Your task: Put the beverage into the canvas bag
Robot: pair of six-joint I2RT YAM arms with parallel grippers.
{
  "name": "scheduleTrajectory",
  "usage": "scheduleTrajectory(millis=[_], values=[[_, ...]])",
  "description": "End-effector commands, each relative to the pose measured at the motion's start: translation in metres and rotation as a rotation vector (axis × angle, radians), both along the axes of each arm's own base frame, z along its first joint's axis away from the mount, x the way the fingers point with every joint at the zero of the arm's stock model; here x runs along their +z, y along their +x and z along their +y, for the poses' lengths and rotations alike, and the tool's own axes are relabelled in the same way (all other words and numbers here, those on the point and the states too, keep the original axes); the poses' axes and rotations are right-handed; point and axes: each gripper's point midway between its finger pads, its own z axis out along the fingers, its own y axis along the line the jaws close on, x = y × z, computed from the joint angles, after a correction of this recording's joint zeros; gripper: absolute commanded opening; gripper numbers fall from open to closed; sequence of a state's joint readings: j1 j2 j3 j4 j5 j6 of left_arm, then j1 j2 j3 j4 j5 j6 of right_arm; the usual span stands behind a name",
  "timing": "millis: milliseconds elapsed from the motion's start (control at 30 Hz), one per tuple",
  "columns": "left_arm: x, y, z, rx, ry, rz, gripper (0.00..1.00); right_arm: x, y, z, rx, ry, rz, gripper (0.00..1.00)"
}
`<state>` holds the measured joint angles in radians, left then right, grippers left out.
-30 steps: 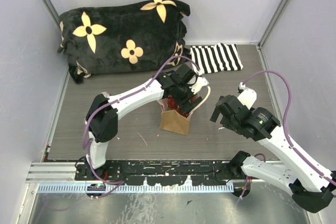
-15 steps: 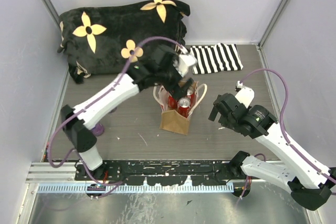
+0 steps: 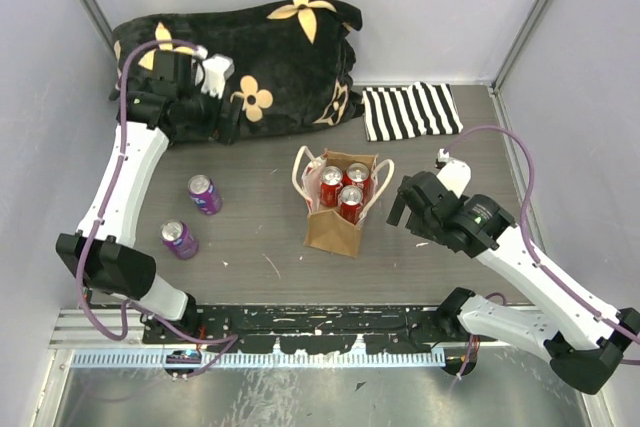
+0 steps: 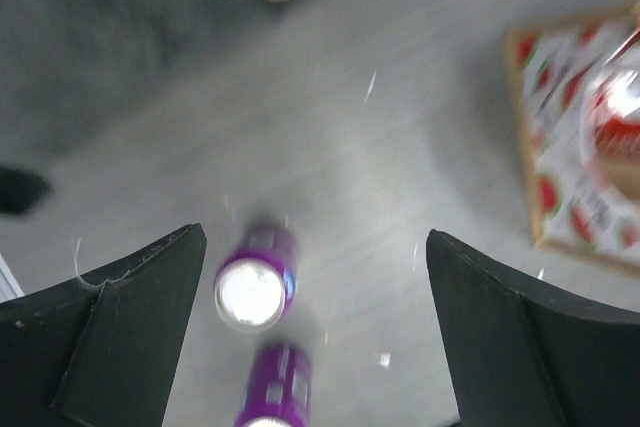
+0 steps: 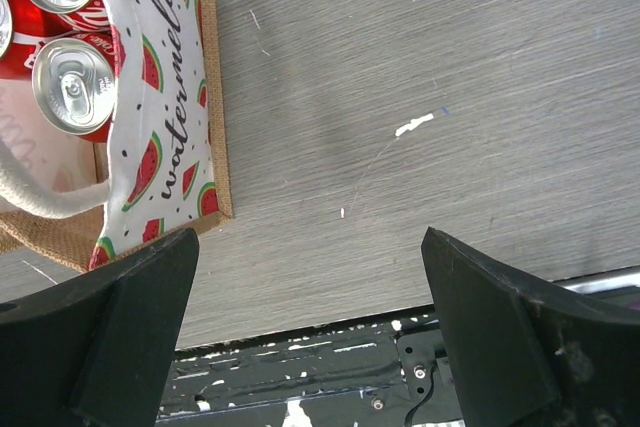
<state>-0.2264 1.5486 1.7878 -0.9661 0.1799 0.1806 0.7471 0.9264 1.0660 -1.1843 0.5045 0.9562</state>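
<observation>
Bag (image 3: 333, 232) stands mid-table (image 3: 250, 247) with three red cans (image 3: 340, 192) inside. Left arm has swung off the bag to the far left, over the pillow (image 3: 270, 47). Left fingers (image 4: 130, 327) are apart and empty, so that drop looks done. Two purple cans (image 3: 204, 194) still stand on the table, well left of the bag; the wrist view shows them below, between the left fingers, likely the next pick. Right fingers (image 5: 510, 327) are apart and empty, just right of the bag.
</observation>
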Motion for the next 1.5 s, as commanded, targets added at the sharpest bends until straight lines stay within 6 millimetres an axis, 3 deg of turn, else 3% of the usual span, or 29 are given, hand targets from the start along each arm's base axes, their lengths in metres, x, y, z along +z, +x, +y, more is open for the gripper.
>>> scheduleTrajectory(millis=[0,267,767,933,1067,1200,1333,1400,1467], values=[[-0.070,-0.047,0.038,-0.017,0.107,0.233,0.98,0.004,0.013,0.015,0.041,0.023,-0.036,1.00],[-0.126,-0.057,0.084,0.022,0.235,0.373,0.98,0.002,0.013,0.019,0.067,0.026,-0.025,1.00],[-0.191,-0.058,0.101,0.004,0.346,0.478,0.98,0.005,0.001,0.010,0.031,0.061,-0.034,1.00],[-0.200,-0.059,0.101,0.000,0.348,0.508,0.99,0.005,0.000,0.008,0.028,0.056,-0.033,1.00],[-0.205,-0.065,0.100,-0.010,0.341,0.534,0.92,0.006,0.001,0.006,0.025,0.051,-0.035,1.00],[-0.208,-0.068,0.096,-0.013,0.322,0.556,0.72,0.006,0.002,0.007,0.026,0.042,-0.033,1.00],[-0.201,-0.064,0.092,-0.002,0.295,0.546,0.34,0.005,0.003,0.008,0.033,0.034,-0.028,1.00],[-0.190,-0.058,0.089,0.003,0.281,0.524,0.15,0.005,0.003,0.008,0.035,0.033,-0.027,1.00],[-0.169,-0.045,0.085,0.011,0.255,0.480,0.03,0.005,0.004,0.008,0.035,0.033,-0.029,1.00]])
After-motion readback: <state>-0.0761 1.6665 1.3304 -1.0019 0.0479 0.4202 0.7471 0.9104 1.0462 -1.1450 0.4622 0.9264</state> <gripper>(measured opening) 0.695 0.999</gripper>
